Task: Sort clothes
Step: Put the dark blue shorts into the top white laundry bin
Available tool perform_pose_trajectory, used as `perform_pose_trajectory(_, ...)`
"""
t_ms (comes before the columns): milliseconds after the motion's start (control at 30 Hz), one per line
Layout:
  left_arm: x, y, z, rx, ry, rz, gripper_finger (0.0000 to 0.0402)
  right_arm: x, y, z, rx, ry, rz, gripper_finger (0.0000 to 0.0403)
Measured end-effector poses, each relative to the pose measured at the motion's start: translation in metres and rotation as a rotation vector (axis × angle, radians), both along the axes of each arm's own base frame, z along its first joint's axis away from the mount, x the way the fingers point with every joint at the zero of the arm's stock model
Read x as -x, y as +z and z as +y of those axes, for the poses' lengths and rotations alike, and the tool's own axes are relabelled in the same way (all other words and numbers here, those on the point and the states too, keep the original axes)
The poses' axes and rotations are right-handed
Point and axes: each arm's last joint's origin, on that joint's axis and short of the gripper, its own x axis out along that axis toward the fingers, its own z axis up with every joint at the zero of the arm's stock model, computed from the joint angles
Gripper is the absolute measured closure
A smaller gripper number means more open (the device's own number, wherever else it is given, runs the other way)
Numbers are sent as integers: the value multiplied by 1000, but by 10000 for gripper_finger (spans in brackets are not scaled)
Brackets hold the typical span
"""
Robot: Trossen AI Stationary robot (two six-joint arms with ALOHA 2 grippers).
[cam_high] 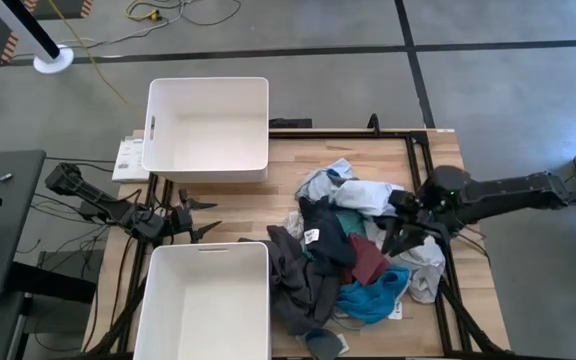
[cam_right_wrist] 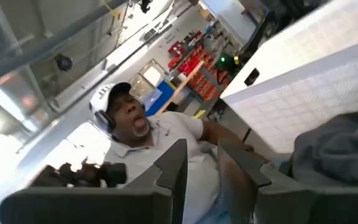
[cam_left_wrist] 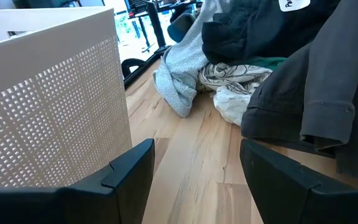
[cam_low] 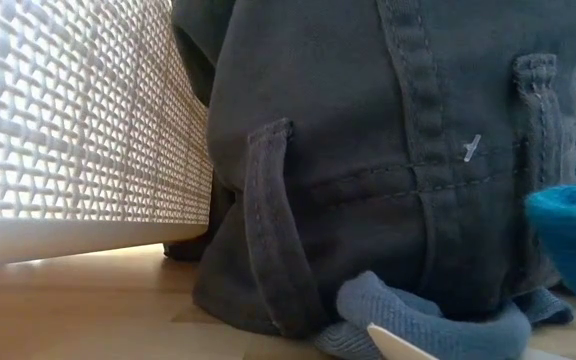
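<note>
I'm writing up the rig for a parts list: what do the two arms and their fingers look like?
Both arms are dark, near black, built of jointed segments. The left arm has dark cables trailing beside it. The right arm shows a small green light near its wrist. Each ends in two flat, angular black fingers, matte plastic in look, without visible markings.

Your left arm lies low along the worktop's left edge, its dark two-finger left tool (cam_high: pixel 200 218) pointing inward with the fingers (cam_left_wrist: pixel 129 171) spread well apart and nothing between them. Your right arm reaches in from the worktop's right edge, wrist bent, its dark right tool (cam_high: pixel 400 228) over the right half, fingers (cam_right_wrist: pixel 173 163) tilted upward with a narrow gap between them, gripping nothing.
</note>
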Motion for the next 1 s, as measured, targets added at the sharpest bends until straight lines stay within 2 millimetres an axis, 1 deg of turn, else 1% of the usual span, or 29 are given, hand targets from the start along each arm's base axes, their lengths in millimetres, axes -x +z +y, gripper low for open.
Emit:
perform_pose_trajectory(267,0,0,0,0,0,0,170,-2,-3,-3,53,-32,-20,296)
perform_pose_trajectory(433,0,0,0,0,0,0,170,-11,-17,-3,66,-29,99,296)
perform_pose_trajectory(600,0,0,0,0,0,0,170,-17,-30,-3,96,-25,205,296)
perform_pose_trajectory(1000,0,0,0,0,0,0,170,-20,-34,-3,128,-37,200,296)
